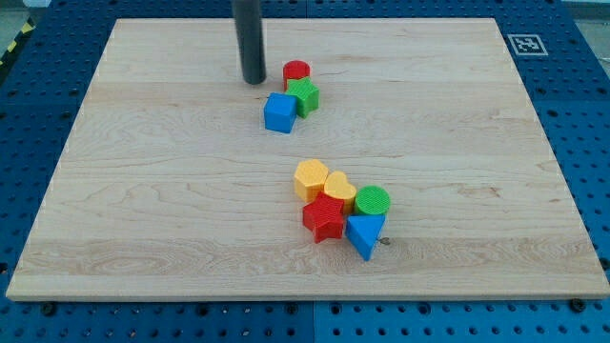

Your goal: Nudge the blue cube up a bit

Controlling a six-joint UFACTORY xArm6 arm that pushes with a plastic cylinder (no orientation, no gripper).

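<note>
Blocks on the wooden board (pixel 143 191) sit in two little clusters, only one camera view to go by. Up near the top edge, a bit left of centre, there's the blue cube (pixel 279 112), with a green star-ish block (pixel 304 96) touching its upper right corner, and a red cylinder (pixel 296 71) right behind the green one, toward the top edge. So those three form a short diagonal chain.

My tip (pixel 254 81) is planted on the board just left of the red cylinder and above-left of the blue cube, close but not touching either as far as I can tell. There's a small gap of bare wood between it and the cube. No hand or claw on this rig, it's just a plain dark rod, so nothing to open or close and it isn't holding anything.

Second cluster sits lower, closer to the bottom edge and slightly right of centre. Orange-yellow hexagon-looking block (pixel 311 178), a yellow block (pixel 339 187) snug against its right side (shape hard to call, maybe heart-like), a green cylinder (pixel 373 201) further right, a red star (pixel 324 218) below the yellow ones, and a blue triangle (pixel 365 234) tucked under the green cylinder. All five are packed together, touching their neighbours.

Over at the top right corner there's a small black-and-white marker tag (pixel 525 44).
</note>
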